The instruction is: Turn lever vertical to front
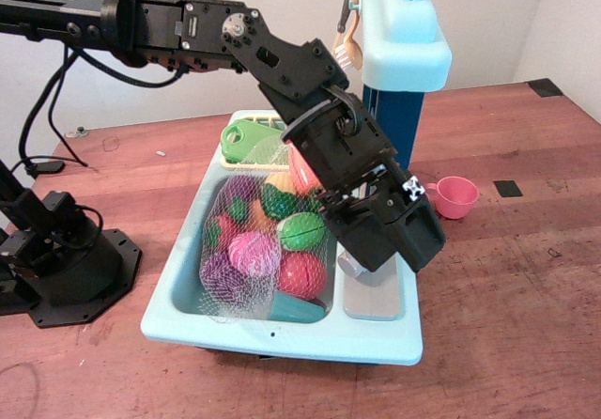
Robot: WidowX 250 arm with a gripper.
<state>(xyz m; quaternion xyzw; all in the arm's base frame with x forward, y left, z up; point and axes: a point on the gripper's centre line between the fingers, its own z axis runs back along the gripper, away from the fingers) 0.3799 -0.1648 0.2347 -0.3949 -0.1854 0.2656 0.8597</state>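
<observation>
Observation.image view: the gripper (362, 255) has its fingertips hidden behind its black body, so I cannot tell their state. A grey piece, probably the lever (351, 267), peeks out beneath it, over the light-blue toy sink (282, 333) beside the net bag of toy food (254, 245).

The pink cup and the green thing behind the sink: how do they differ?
The pink cup stands upright on the bare wooden table, right of the light blue sink; the green piece lies tilted in the yellowish rack behind the basin. The cup shows fully; the green piece is partly hidden. Both look like plastic toys.
</observation>
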